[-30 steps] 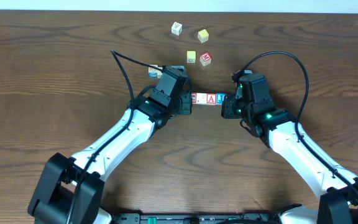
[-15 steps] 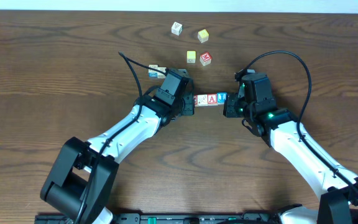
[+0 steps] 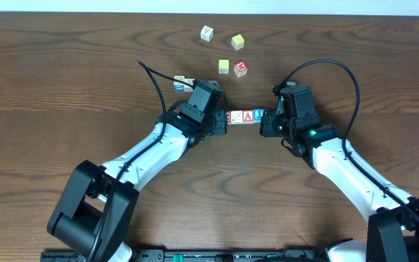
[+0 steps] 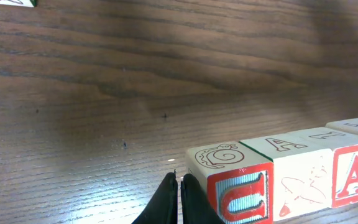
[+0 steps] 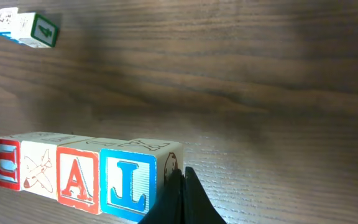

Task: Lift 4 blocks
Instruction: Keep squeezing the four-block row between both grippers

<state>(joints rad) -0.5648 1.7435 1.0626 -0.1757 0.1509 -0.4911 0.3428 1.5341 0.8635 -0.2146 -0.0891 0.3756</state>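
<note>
The left gripper (image 4: 179, 186) has its fingers pressed together on nothing, the tips butted against the left end of the row of blocks (image 3: 246, 116). The row's long axis runs straight from one gripper to the other. From its left end come the C block (image 4: 238, 194), the whitish block (image 4: 303, 183), the A block (image 5: 78, 177) and the blue-lettered block (image 5: 128, 183). At the row's right end the right gripper (image 5: 180, 182), also closed tight and empty, touches the last block. Both arms are equally near, so the lift likely turns on squeezing inward along that axis while rising level. I cannot tell whether the row is clear of the table (image 3: 64, 87).
</note>
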